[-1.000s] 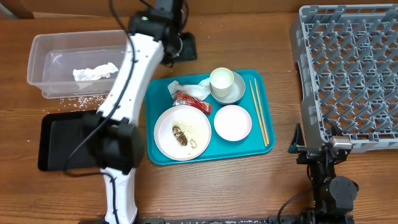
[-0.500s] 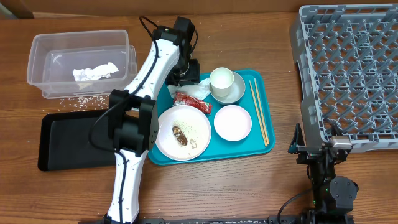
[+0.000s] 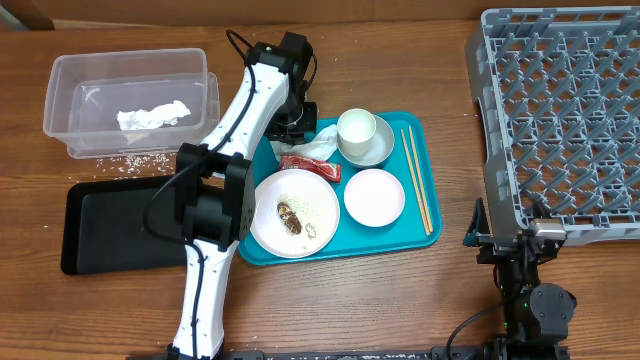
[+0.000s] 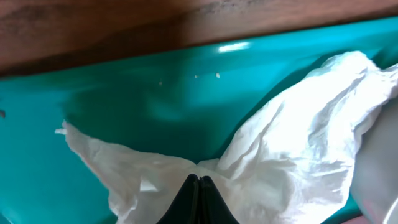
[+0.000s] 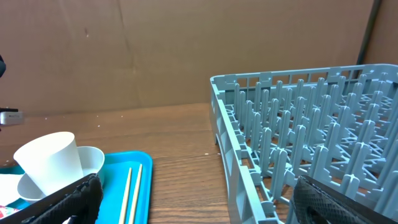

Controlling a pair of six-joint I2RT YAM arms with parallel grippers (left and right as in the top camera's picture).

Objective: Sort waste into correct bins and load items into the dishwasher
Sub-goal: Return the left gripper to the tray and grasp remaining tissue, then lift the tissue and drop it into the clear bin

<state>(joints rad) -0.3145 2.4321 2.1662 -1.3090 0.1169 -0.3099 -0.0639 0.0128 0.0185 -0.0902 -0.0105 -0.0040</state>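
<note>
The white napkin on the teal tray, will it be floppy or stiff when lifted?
Probably floppy: the napkin lies in thin, crumpled folds and bunches where the left pincer pinches it. Likely very light, so it should trail loosely off the teal tray. It may tear if snagged, being so thin.
</note>
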